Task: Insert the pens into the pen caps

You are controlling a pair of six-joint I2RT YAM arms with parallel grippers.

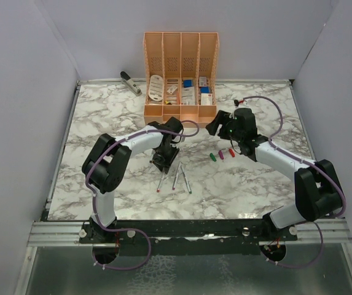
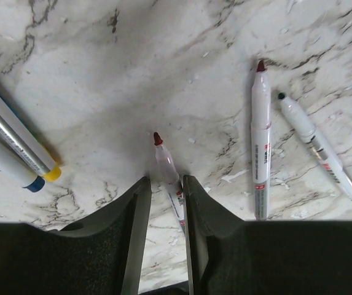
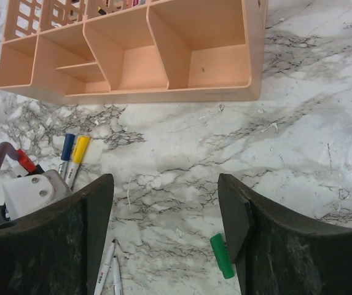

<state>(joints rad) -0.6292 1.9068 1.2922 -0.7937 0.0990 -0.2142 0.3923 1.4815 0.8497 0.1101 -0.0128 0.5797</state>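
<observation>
Top view: The left pincer [image 1: 165,161] hangs low over the white marble tabletop [image 1: 102,117], at the head of three uncapped silver-grey pens [image 1: 176,177]. Stubby green, purple and red plastic caps [image 1: 221,154] lie in a row a little to the pens' right, nearer the right pincer [image 1: 217,127].
Left wrist: The pincer stands narrow astride a red-tipped silver pen [image 2: 165,163]. The pen's long axis runs straight out between the fingers [image 2: 136,215], tip pointing away. It is not pinched.
Right wrist: The pincer [image 3: 164,181] gapes wide and empty. The green cap [image 3: 222,255] lies on the marble just inside one finger.
</observation>
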